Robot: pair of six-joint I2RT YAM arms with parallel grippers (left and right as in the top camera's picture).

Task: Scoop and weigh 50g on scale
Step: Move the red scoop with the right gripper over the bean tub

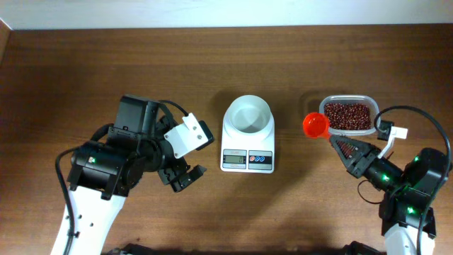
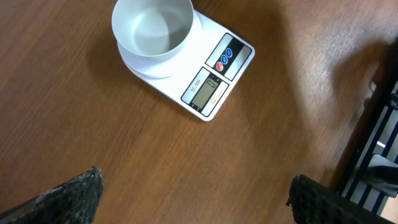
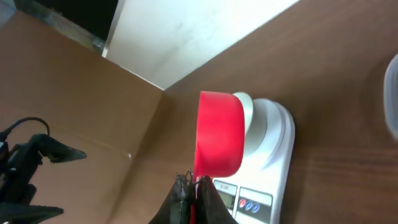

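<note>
The white scale [image 1: 248,157] stands mid-table with its empty round white bowl [image 1: 248,115] on top. The dark red-brown beans [image 1: 347,115] fill a clear tub at the right. My right gripper [image 1: 335,142] is shut on the handle of a red scoop [image 1: 316,125]. The scoop hangs between scale and tub and looks empty. In the right wrist view the scoop [image 3: 219,140] stands in front of the scale [image 3: 273,155], above my right gripper [image 3: 194,186]. My left gripper [image 1: 185,177] is open, left of the scale. In its wrist view the left gripper [image 2: 196,199] holds nothing, with the scale [image 2: 214,74] and bowl [image 2: 152,28] ahead.
The clear rectangular tub [image 1: 373,106] sits at the right, just behind my right arm. A pale wall runs along the table's far edge [image 1: 226,27]. Bare wood [image 1: 71,78] lies left of the scale and in front of it.
</note>
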